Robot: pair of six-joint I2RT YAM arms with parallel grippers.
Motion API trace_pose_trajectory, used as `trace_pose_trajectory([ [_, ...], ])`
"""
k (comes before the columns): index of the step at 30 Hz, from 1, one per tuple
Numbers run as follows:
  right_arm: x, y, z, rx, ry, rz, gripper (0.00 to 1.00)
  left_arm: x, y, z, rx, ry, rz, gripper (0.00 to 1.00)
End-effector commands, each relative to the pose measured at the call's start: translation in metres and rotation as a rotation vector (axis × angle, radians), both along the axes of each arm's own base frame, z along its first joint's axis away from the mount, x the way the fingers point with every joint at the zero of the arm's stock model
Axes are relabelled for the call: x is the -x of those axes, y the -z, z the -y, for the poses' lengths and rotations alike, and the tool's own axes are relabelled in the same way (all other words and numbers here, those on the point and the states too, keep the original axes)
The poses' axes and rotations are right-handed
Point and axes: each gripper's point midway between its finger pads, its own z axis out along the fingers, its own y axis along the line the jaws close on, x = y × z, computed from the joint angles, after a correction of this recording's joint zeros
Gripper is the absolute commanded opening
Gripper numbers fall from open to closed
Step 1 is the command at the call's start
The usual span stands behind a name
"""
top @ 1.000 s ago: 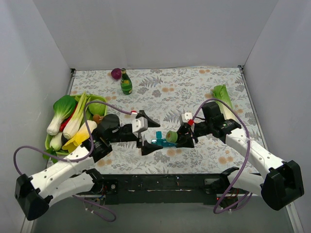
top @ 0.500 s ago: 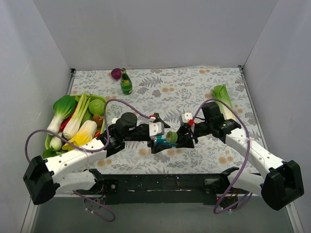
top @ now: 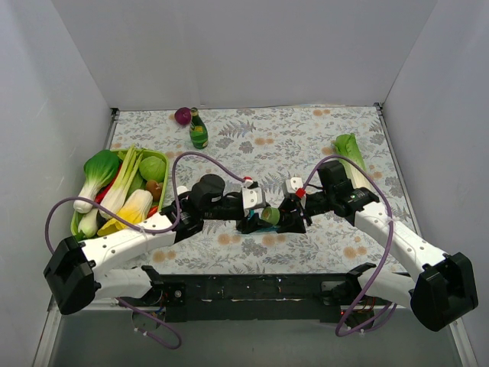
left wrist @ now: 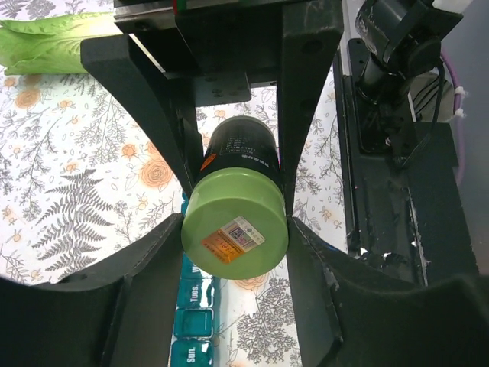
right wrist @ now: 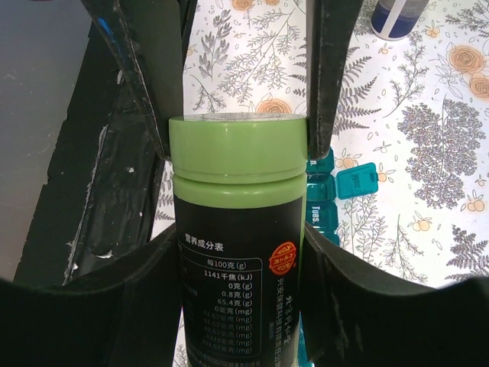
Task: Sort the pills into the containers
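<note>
A dark pill bottle with a light green cap lies level between both arms at mid-table. My right gripper is shut on its dark body. My left gripper meets it from the other side, its fingers pressed against both sides of the cap. Under the bottle lie the containers, a teal strip of day-marked compartments, one lid standing open. In the top view the bottle sits between the left gripper and the right gripper. No pills show.
A green tray piled with vegetables stands at the left. A bok choy lies at the right edge. At the back stand a green bottle with a yellow label and a purple ball. White walls enclose the table.
My left arm has swung right to the bottle and its jaws have closed in from wide open onto the green cap. The right arm and the bottle have stayed put.
</note>
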Motion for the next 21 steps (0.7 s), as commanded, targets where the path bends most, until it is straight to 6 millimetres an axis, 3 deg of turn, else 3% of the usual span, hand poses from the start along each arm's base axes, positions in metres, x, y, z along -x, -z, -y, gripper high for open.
trace_pose_trajectory([
  [1,-0.002,-0.021,-0.007,-0.058,-0.035,0.050,0.02,-0.006,-0.023,0.007,0.036,-0.040,-0.036,0.00],
  [5,-0.005,-0.018,-0.006,-0.044,-0.014,0.058,0.02,-0.006,-0.025,0.007,0.028,-0.131,-0.252,0.00],
  [8,-0.011,-0.016,-0.005,-0.027,0.016,0.072,0.02,-0.011,-0.019,0.006,0.028,-0.309,-0.566,0.00],
  [10,-0.015,-0.015,-0.004,-0.011,0.039,0.085,0.02,-0.005,-0.021,0.008,0.067,-0.402,-0.870,0.00],
  [12,-0.017,-0.014,-0.003,-0.007,0.049,0.090,0.02,0.001,-0.021,0.009,0.086,-0.431,-1.095,0.00],
  [13,-0.019,-0.012,-0.003,-0.002,0.058,0.088,0.02,0.005,-0.027,0.011,0.115,-0.463,-1.292,0.00],
  [16,-0.021,-0.012,-0.004,0.000,0.066,0.086,0.02,0.010,-0.036,0.022,0.113,-0.446,-1.541,0.00],
  [17,-0.021,-0.013,-0.004,0.000,0.066,0.086,0.02,0.009,-0.026,0.027,0.069,-0.464,-1.576,0.00],
  [18,-0.023,-0.013,-0.004,0.003,0.071,0.083,0.02,0.009,-0.026,0.030,0.048,-0.467,-1.592,0.00],
  [19,-0.024,-0.013,-0.003,0.009,0.079,0.085,0.01,0.005,-0.039,0.035,0.057,-0.449,-1.577,0.00],
  [21,-0.025,-0.011,-0.002,0.017,0.089,0.088,0.02,-0.001,-0.030,0.039,0.010,-0.491,-1.573,0.00],
])
